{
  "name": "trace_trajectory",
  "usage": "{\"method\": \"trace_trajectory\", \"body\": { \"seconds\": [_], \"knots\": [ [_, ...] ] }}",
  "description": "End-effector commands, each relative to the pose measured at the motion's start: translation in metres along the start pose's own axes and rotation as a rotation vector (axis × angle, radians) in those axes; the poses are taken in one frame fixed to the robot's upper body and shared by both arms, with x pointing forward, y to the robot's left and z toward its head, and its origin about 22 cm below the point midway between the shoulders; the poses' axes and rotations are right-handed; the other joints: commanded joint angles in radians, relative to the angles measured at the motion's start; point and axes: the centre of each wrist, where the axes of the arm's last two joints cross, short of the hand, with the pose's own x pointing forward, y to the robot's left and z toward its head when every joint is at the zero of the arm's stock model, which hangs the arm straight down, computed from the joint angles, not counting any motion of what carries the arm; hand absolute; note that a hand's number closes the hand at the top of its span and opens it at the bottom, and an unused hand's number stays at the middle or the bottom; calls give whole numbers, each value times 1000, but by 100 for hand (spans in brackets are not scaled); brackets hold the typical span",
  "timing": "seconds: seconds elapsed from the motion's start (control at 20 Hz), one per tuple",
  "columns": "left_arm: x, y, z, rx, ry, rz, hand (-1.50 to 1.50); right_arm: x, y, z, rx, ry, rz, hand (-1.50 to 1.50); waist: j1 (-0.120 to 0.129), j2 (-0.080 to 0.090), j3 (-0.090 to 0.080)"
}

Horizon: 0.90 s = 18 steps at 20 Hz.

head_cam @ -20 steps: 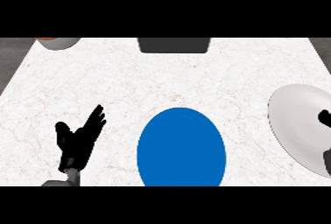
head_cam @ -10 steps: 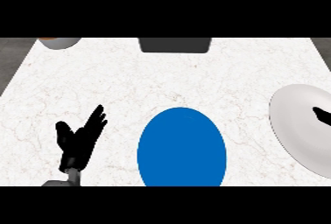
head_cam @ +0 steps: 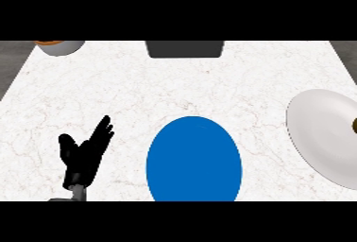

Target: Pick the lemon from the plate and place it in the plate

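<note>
A white marble counter [head_cam: 209,90] fills most of the frame. In the lower left the left hand [head_cam: 82,153] shows, black, fingers straight and spread, pointing up and slightly right, thumb apart to the left; it holds nothing and rests over the bare counter, just left of the blue plate [head_cam: 194,159]. That blue plate sits at lower centre, its lower rim cut by the frame's bottom, and nothing lies on it. At the right edge a white plate [head_cam: 317,132] lies partly out of frame. On its right side, exactly at the frame's edge, a small dark shape [head_cam: 354,125] with a yellowish tint shows; it is too small and too cut off to tell whether it is the lemon, part of the right hand, or both, so where the lemon lies cannot be told for sure, nor whether the right hand's fingers are apart or together. At the top centre a dark grey box-like thing [head_cam: 185,48] stands at the counter's far edge, and in the upper left corner a grey bowl [head_cam: 61,46] with something brown in it is partly in view.
</note>
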Motion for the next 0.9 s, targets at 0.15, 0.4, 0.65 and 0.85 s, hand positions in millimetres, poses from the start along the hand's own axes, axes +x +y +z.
{"method": "trace_trajectory", "body": {
  "seconds": [0.15,0.4,0.65,0.85],
  "knots": [
    [6,11,-11,30,14,10,0,-25,-60,25,120,13,-188,-150,-22,-2,-5],
    [6,15,-5,16,14,-14,0,-38,-100,56,228,17,-147,-150,-11,0,-5],
    [-6,14,3,18,37,-12,0,-54,-135,101,272,-1,-92,-150,-6,1,-5],
    [8,-10,-5,0,21,-23,0,-52,-156,119,306,-5,-31,-150,-6,2,-5]
  ]
}}
